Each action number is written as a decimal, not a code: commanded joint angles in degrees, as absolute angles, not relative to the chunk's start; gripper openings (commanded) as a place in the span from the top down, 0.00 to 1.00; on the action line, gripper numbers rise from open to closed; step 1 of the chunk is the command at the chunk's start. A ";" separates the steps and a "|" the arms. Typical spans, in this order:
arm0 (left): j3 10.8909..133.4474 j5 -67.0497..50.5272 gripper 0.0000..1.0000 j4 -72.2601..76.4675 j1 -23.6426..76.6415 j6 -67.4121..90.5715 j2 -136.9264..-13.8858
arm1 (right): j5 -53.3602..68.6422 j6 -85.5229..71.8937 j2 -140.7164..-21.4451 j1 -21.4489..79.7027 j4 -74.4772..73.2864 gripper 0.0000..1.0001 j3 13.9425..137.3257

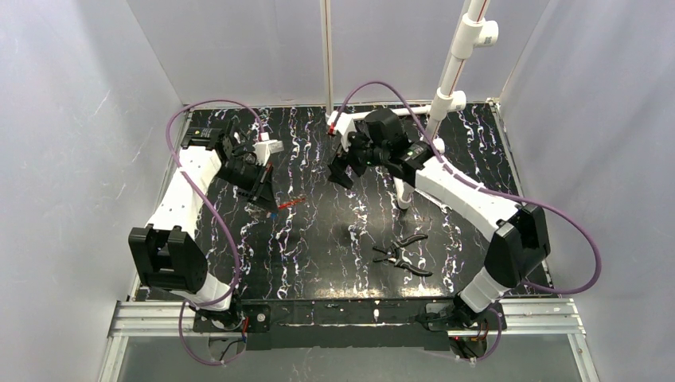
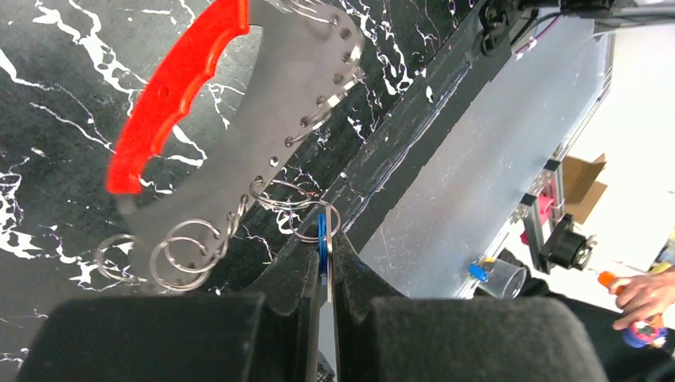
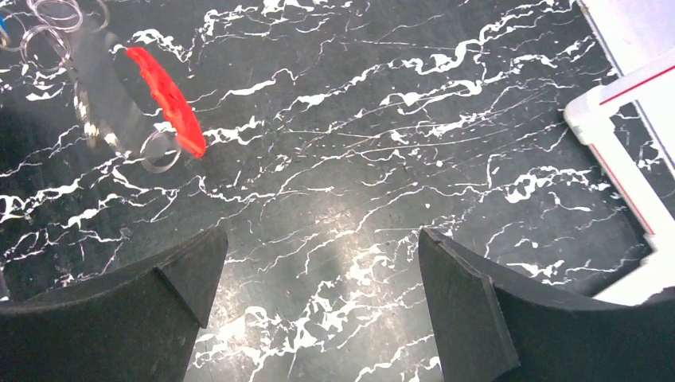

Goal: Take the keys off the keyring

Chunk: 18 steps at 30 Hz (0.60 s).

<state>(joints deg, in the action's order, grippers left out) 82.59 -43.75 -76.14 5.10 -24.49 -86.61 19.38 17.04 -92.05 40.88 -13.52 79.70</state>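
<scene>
The red keyring is a curved red bar on a flat grey holed plate that carries several wire split rings. My left gripper is shut on the tiny blue-headed key with a thin silvery key beside it; both hang from a ring on the plate. From above, the left gripper is at the table's left middle, with the keyring just to its right. My right gripper is open and empty, to the right of the keyring.
Black-handled pliers lie on the black marbled table in front of the right arm. A white pipe frame stands at the back right and shows in the right wrist view. The table's metal front edge is well away from the left gripper.
</scene>
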 commanded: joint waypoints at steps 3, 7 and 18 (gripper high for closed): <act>86.48 -44.86 1.00 -79.27 8.76 -26.17 -86.15 | 22.26 25.87 -88.37 40.08 -27.92 0.02 88.68; 87.60 -47.78 1.00 -78.69 9.31 -23.04 -86.29 | 28.95 23.66 -81.07 40.21 -15.53 0.04 81.29; 90.31 -56.04 1.00 -77.43 10.51 -15.59 -85.98 | 30.30 9.89 -80.54 44.78 4.80 0.19 72.15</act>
